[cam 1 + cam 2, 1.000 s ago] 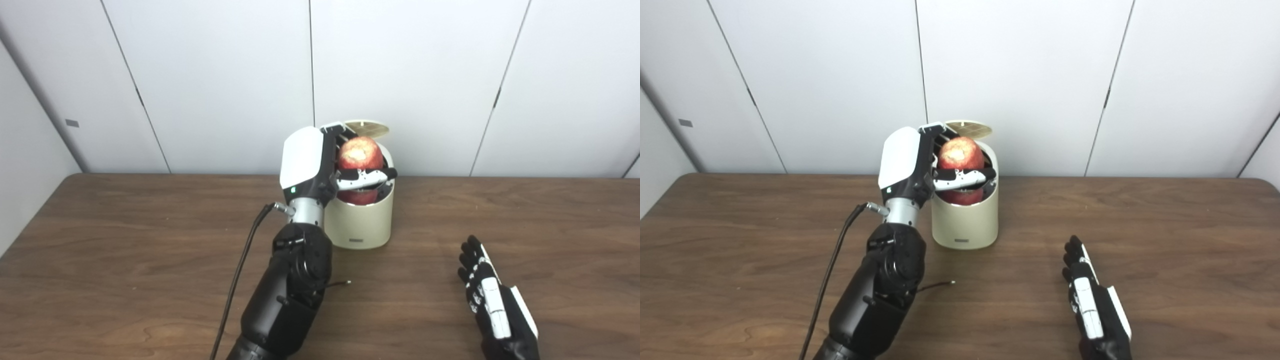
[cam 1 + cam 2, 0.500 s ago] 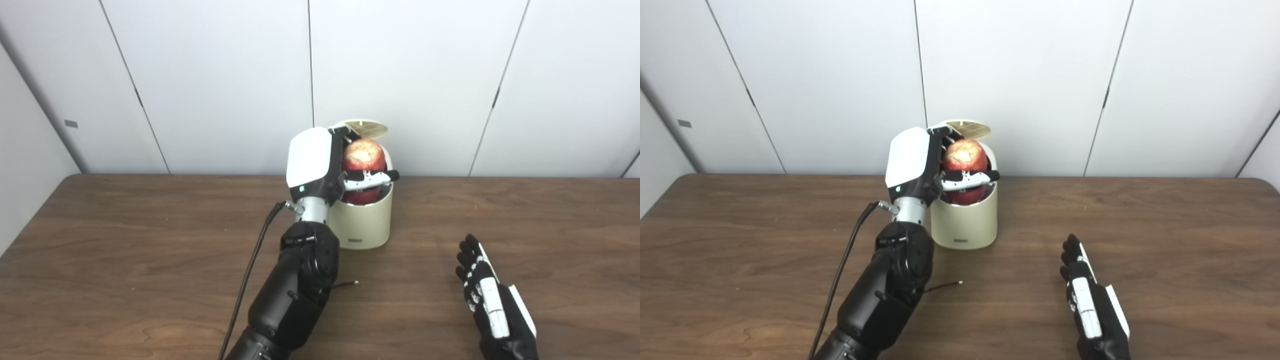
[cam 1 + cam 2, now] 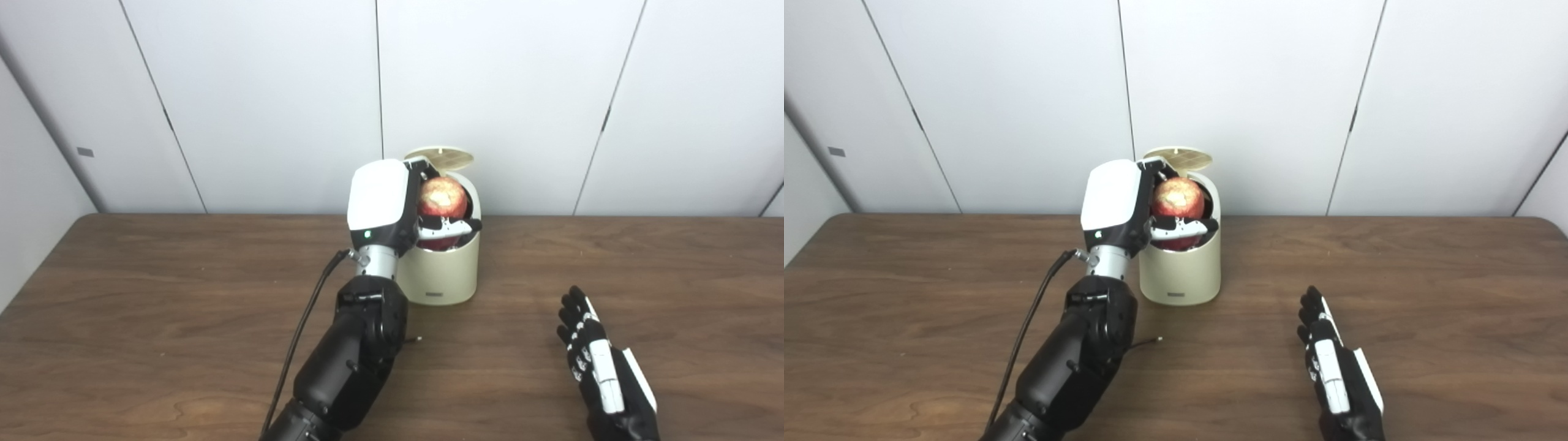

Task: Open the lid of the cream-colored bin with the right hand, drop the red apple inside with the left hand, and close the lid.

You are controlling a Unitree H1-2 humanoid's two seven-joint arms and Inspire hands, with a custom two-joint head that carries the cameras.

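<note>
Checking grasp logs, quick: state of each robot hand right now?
Left robot hand: shut on the red apple, at the open cream bin.
Right robot hand: open, empty, fingers extended above the table.

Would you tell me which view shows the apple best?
The right eye view: the apple sits nearer the picture's middle, over the bin, in the left hand. The left eye view shows the same apple, equally part-hidden by fingers.

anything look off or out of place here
Nothing stands out. The bin stands upright with its lid open, the left hand holds the apple at its mouth, and the right hand is held open above the table.
</note>
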